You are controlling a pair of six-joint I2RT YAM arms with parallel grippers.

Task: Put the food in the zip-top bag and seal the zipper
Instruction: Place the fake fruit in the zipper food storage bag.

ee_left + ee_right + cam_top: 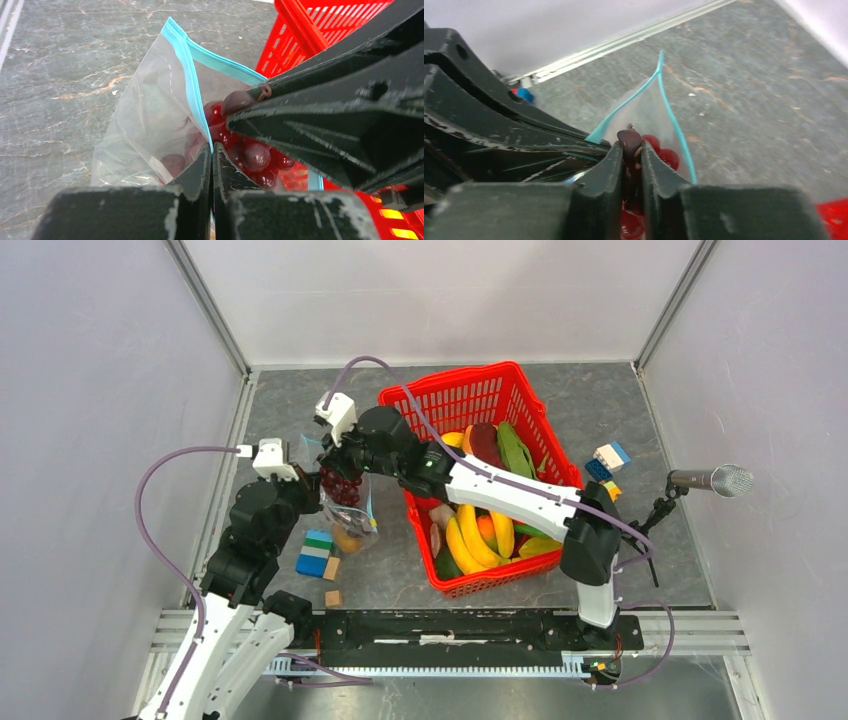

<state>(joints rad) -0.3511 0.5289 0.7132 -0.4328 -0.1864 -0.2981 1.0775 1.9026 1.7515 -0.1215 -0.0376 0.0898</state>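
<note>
The clear zip-top bag (pixel 358 522) hangs upright left of the basket, with its light-blue zipper (pixel 185 55) open. My left gripper (pixel 312 478) is shut on the bag's mouth edge, the strip pinched between its jaws (pixel 212 152). My right gripper (pixel 335 476) is shut on the stem of the dark red grapes (pixel 255 155) and holds the bunch in the bag's mouth (pixel 630 147). The grapes (pixel 666 156) hang between the two blue edges. An orange piece (pixel 347 538) lies in the bag's bottom. More food, bananas (pixel 470 535) and green vegetables (pixel 515 448), lies in the basket.
The red plastic basket (pixel 470 400) stands right of the bag, under my right arm. Coloured blocks (pixel 316 552) and two wooden cubes (pixel 333 598) lie in front of the bag. More blocks (pixel 608 460) and a microphone (pixel 715 480) are at the right.
</note>
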